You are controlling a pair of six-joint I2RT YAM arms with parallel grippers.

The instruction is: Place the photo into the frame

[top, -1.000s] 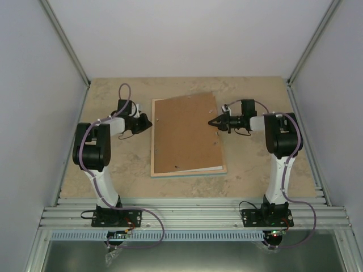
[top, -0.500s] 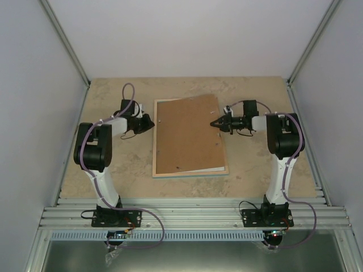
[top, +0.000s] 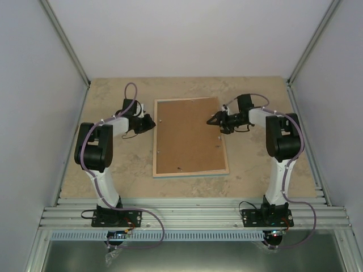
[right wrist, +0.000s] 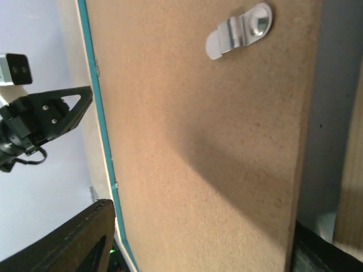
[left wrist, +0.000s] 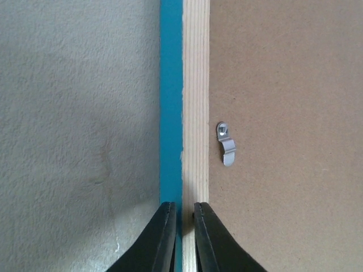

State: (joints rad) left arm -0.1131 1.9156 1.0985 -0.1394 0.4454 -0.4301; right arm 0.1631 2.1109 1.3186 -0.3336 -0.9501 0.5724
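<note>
Left gripper (left wrist: 184, 207), narrowed to a slit and holding nothing, sits at the frame's (top: 191, 172) left edge. Right gripper (top: 215, 120) gapes wide at its right edge, likely setting the backing board down into the frame, which lies face down in the middle of the table (top: 255, 170). Only the wrist views show the turquoise trim and metal clips (left wrist: 226, 145). Photo hidden, presumably under the backing board (top: 187, 136).

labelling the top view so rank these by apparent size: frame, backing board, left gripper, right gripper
1. frame
2. backing board, slightly smaller, lying inside it
3. left gripper and right gripper: look alike, not ranked
</note>
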